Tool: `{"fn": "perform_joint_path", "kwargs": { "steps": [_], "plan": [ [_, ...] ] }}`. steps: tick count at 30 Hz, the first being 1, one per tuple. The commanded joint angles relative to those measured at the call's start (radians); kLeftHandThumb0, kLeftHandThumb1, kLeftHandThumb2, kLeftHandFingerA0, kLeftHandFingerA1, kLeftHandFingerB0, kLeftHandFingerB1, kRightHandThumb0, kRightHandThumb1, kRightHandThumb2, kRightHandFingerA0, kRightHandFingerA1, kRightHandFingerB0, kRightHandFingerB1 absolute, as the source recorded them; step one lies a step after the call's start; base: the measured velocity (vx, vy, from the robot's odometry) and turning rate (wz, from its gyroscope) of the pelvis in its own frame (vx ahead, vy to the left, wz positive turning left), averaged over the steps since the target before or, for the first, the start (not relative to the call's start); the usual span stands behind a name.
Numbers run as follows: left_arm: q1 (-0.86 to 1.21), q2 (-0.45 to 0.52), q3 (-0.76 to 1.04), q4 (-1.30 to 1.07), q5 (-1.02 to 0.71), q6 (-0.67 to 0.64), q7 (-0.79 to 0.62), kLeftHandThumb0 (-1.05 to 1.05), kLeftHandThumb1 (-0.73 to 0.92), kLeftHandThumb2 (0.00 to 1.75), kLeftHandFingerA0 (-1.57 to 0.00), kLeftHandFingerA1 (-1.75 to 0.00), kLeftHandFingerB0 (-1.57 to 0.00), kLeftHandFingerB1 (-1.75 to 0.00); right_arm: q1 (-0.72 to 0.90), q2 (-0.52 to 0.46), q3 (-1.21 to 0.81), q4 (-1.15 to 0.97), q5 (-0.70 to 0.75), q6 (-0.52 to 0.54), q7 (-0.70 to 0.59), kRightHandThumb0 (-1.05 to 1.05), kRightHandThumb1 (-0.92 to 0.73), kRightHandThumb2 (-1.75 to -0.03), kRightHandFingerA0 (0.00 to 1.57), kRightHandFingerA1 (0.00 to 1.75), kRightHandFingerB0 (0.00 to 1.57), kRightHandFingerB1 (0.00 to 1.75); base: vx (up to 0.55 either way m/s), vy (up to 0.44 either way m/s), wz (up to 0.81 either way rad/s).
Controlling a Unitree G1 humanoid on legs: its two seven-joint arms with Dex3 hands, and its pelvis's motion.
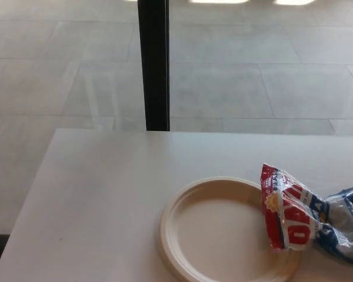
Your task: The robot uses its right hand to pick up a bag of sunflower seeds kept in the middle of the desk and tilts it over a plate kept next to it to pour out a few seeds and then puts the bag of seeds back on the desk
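A red, white and blue bag of sunflower seeds (300, 214) lies on its side at the right of the white desk (106, 188). Its red end rests over the right rim of a cream plate (217, 232), and its crumpled blue end points toward the picture's right edge. I see no seeds on the plate. Neither of my hands shows in the head view.
A black vertical post (154, 64) stands just behind the desk's far edge. Beyond it lies a pale tiled floor (253, 70). The desk's left edge runs diagonally toward the lower left corner.
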Motion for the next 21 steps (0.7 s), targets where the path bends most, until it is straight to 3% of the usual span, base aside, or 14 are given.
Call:
{"fn": "perform_joint_path", "kwargs": {
  "steps": [1,5,6,8,9,10,11,12,13,14,15,16,17,21],
  "plan": [
    [0.000,0.049,0.079,0.053,-0.082,-0.066,-0.108,-0.81,0.73,0.63,-0.36,-0.42,-0.19,-0.28,0.014,-0.041,-0.117,0.040,0.157,-0.113,0.119,-0.84,-0.51,-0.88,0.41,0.79,0.05,0.58,0.00,0.000,0.00],
    [0.011,0.056,0.048,0.063,-0.034,-0.110,-0.106,-0.82,0.78,0.64,-0.32,-0.40,-0.16,-0.28,0.013,-0.050,-0.164,0.061,0.182,-0.113,0.143,-0.81,-0.50,-0.88,0.38,0.78,0.03,0.55,0.00,0.000,0.00],
    [0.005,0.050,0.082,0.067,-0.073,-0.082,-0.131,-0.87,0.61,0.97,-0.23,-0.51,-0.10,-0.41,0.024,-0.047,-0.223,0.023,0.246,-0.097,0.179,-0.82,-0.50,-0.91,0.26,0.81,0.00,0.53,0.00,0.000,0.00],
    [0.002,0.049,0.074,0.070,-0.059,-0.082,-0.119,-0.87,0.61,0.97,-0.23,-0.51,-0.10,-0.41,0.038,-0.035,-0.248,-0.029,0.270,-0.083,0.191,-0.82,-0.50,-0.91,0.26,0.81,0.00,0.53,0.00,0.000,0.00],
    [0.007,0.051,0.057,0.068,-0.037,-0.115,-0.106,-0.83,0.77,0.64,-0.28,-0.41,-0.17,-0.28,0.097,0.038,-0.296,-0.281,0.360,0.001,0.174,-0.82,-0.52,-0.96,0.01,0.70,0.00,0.48,0.00,0.000,0.00],
    [0.006,0.050,0.066,0.070,-0.046,-0.109,-0.109,-0.88,0.62,0.98,-0.23,-0.51,-0.09,-0.40,0.081,0.035,-0.333,-0.332,0.401,0.039,0.137,-0.82,-0.71,-0.65,0.00,0.53,0.00,0.22,0.00,0.000,0.00],
    [0.005,0.050,0.069,0.071,-0.049,-0.107,-0.111,-0.88,0.62,0.98,-0.23,-0.51,-0.09,-0.40,0.075,0.037,-0.351,-0.360,0.418,0.060,0.120,-0.82,-0.71,-0.65,0.00,0.53,0.00,0.22,0.00,0.000,0.00],
    [0.008,0.054,0.063,0.069,-0.042,-0.111,-0.113,-0.89,0.63,0.99,-0.26,-0.53,-0.10,-0.41,0.042,0.008,-0.387,-0.323,0.447,0.068,0.146,-0.84,-0.74,-0.65,0.00,0.37,0.00,0.05,0.00,0.000,0.00],
    [0.008,0.054,0.062,0.069,-0.042,-0.111,-0.114,-0.89,0.63,0.99,-0.26,-0.53,-0.10,-0.41,0.040,0.008,-0.393,-0.328,0.449,0.075,0.147,-0.84,-0.74,-0.65,0.00,0.37,0.00,0.05,0.00,0.000,0.00],
    [0.005,0.051,0.084,0.069,-0.065,-0.092,-0.124,-0.83,0.74,0.63,-0.39,-0.45,-0.19,-0.28,-0.028,-0.062,-0.428,-0.259,0.459,0.056,0.145,-0.99,-0.61,-1.04,0.00,0.51,0.00,0.37,0.00,0.000,0.00],
    [0.007,0.051,0.085,0.067,-0.067,-0.092,-0.129,-0.82,0.75,0.64,-0.40,-0.44,-0.20,-0.28,-0.039,-0.066,-0.451,-0.308,0.490,0.066,0.170,-0.98,-0.59,-1.04,0.00,0.56,0.00,0.42,0.00,0.000,0.00],
    [0.014,0.047,0.076,0.064,-0.055,-0.126,-0.123,-0.80,0.77,0.64,-0.40,-0.44,-0.22,-0.29,-0.081,-0.123,-0.466,-0.241,0.488,0.045,0.209,-1.05,-0.64,-1.04,0.00,0.48,0.00,0.34,0.00,0.000,0.00],
    [0.009,0.046,0.086,0.067,-0.064,-0.114,-0.126,-0.90,0.63,0.98,-0.38,-0.55,-0.17,-0.42,-0.148,-0.189,-0.495,-0.141,0.495,0.038,0.215,-1.05,-0.63,-1.02,0.00,0.41,0.00,0.26,0.00,0.000,0.00],
    [0.004,0.048,0.076,0.065,-0.051,-0.121,-0.126,-0.86,0.62,0.99,-0.40,-0.56,-0.17,-0.43,-0.199,-0.227,-0.517,-0.194,0.503,0.052,0.235,-1.00,-0.61,-1.01,0.00,0.46,0.00,0.33,0.00,0.000,0.00]
  ]
}}
